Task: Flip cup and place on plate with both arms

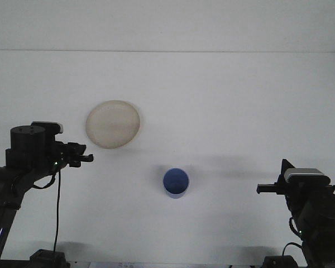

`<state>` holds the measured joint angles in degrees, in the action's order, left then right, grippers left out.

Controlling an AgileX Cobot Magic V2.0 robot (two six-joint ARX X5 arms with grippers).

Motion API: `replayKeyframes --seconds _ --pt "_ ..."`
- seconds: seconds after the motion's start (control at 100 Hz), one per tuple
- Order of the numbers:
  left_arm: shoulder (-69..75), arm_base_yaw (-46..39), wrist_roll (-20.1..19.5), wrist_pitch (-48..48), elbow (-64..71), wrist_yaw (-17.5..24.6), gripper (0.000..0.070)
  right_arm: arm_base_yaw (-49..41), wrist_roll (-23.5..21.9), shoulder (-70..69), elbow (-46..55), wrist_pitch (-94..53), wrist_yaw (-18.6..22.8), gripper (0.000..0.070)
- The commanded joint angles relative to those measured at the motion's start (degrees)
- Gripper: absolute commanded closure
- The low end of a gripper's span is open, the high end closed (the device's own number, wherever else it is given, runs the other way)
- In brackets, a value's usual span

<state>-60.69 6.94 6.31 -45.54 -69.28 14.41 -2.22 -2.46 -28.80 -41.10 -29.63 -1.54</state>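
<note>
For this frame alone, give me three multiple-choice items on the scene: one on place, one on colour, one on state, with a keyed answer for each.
1. Where is the plate relative to the cup?
A. Farther back and to the left
B. Nearer and to the right
C. Under it

2. What colour is the cup?
A. Red
B. Blue
C. Green

3. What state is the cup in?
A. Held by the left end effector
B. Lying on the plate
C. Standing free on the table

Answers: 1 A, the plate sits up-left of the cup. 2 B, its body shows blue. 3 C, neither end effector touches it; the right end effector is well off to its right.
</note>
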Motion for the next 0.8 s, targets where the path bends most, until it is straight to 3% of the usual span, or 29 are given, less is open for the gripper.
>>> replayKeyframes --seconds 0.0,0.05,0.09,0.44,0.79 --pt "-1.5 0.8 0.2 -0.3 -1.2 2.3 0.0349 -0.1 -0.8 -0.2 -0.5 0.4 0.1 0.0700" --pt "-2.4 1.6 0.2 -0.8 -1.2 3.1 0.0199 -0.1 -0.8 -0.2 -0.5 0.4 0.1 0.0700" --pt "-3.2 2.4 0.2 -1.0 -1.2 3.3 0.0163 -0.1 -0.8 -0.2 -0.5 0.4 0.1 0.0700" --pt "-10.6 19.6 2.4 4.1 -2.1 5.7 0.0168 -0.1 -0.8 -0.2 -0.5 0.4 0.1 0.0700" --pt "-25.7 33.2 1.4 5.2 -10.0 0.8 0.0168 -0.1 -0.8 -0.2 -0.5 0.4 0.1 0.0700"
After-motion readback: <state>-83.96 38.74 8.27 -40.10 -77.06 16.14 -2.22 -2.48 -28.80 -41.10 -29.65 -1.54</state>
